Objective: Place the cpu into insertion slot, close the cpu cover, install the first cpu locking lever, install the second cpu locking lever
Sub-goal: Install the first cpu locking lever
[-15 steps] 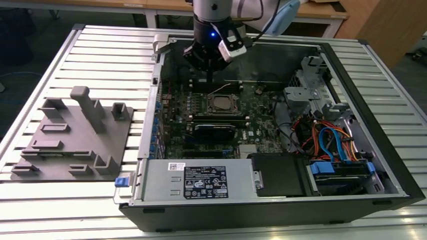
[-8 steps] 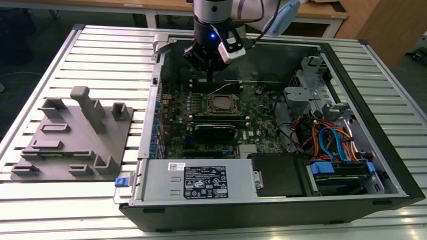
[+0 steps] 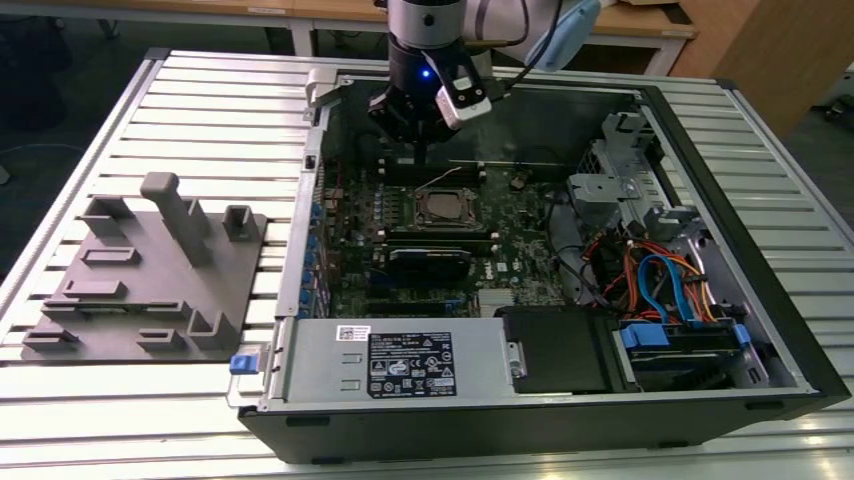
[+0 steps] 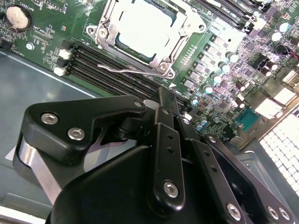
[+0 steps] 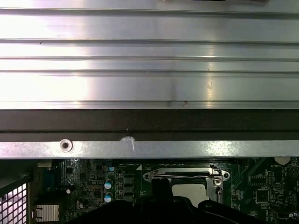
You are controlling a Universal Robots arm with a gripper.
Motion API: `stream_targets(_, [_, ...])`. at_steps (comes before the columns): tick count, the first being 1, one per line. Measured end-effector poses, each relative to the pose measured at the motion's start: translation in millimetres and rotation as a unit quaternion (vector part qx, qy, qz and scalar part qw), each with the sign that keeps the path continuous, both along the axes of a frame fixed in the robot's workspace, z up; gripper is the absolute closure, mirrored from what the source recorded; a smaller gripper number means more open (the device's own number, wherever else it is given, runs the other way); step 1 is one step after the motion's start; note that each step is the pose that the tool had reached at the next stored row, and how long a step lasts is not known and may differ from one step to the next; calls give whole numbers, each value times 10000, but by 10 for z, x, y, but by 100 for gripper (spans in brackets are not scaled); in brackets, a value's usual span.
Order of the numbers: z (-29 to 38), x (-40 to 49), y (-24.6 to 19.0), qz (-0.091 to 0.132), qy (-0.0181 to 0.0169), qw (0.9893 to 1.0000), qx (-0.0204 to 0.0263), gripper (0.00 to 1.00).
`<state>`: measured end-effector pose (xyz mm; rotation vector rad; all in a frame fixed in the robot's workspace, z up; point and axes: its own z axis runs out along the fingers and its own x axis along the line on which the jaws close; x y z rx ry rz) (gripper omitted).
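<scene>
Ribbed aluminium table (image 3: 160,120) carries the whole job in the exterior view: an open computer case (image 3: 747,300) lies on it, a grey fixture block (image 3: 147,280) sits to the exterior view's left, and my gripper (image 3: 424,158) hangs inside the case just beyond the insertion slot (image 3: 445,208), above the green motherboard (image 3: 507,265). From that view I cannot tell how the fingers stand. In the second wrist view the gripper (image 4: 164,100) fills the foreground with its fingers pressed together on nothing, their tips over the long black memory slots (image 4: 112,70). Beyond them the cpu (image 4: 142,25) lies flat in the socket with the cpu cover (image 4: 184,30) folded down around it, and a thin wire locking lever (image 4: 122,69) lies along the near edge, apparently not hooked. The first wrist view looks across the case wall (image 5: 149,149) and table ribs, with the socket frame (image 5: 187,176) and a lever (image 5: 184,178) across it low down. My worry: the lever is slim and springy, so a push slightly off line could slip off it and scrape the memory slots, or lift the cover and shift the chip.
</scene>
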<state>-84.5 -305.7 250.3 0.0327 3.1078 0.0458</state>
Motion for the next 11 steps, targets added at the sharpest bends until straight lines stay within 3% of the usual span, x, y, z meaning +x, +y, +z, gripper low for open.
stream_targets(6, [-17, 6, 0, 0, -1, 10000, 26, 90])
stream_targets(11, [-36, 35, 0, 0, 0, 10000, 20, 90])
